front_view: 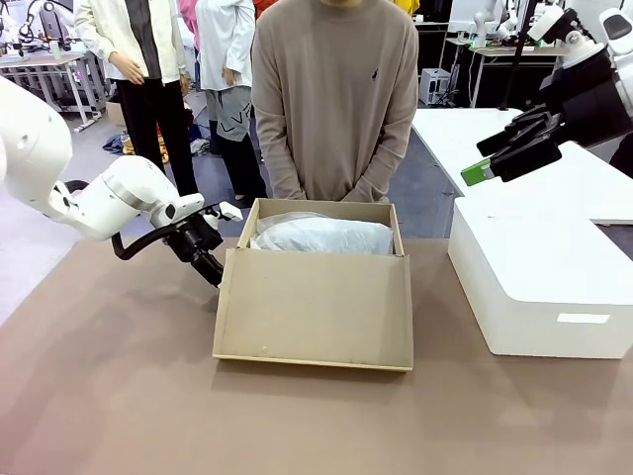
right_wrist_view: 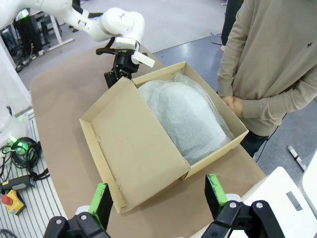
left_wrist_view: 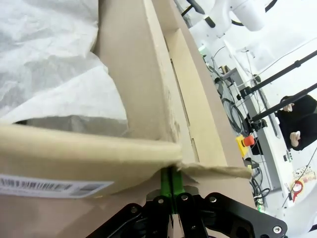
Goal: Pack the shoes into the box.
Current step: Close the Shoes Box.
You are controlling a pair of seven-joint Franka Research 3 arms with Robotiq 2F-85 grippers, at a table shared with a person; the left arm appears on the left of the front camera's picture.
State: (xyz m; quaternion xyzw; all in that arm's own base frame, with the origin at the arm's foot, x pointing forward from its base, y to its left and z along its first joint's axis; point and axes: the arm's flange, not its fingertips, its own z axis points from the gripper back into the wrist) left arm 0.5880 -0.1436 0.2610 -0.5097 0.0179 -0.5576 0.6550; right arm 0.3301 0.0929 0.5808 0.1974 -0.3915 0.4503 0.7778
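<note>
While the box [front_view: 315,297] sits mid-desk with white tissue paper [front_view: 321,236] inside, its left corner is pressed by the closed left end effector [front_view: 211,267]. The right end effector [front_view: 499,156] is held apart, high at the right.

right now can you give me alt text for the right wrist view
From above, an open cardboard box holds crumpled white tissue paper, its flap lid hanging outward. The left gripper presses at one corner; a person stands at the far side.

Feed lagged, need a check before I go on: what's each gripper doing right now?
Left gripper: closed, fingers pressing at the corner of the cardboard box where the lid flap joins.
Right gripper: open, holding nothing, raised above the box.
</note>
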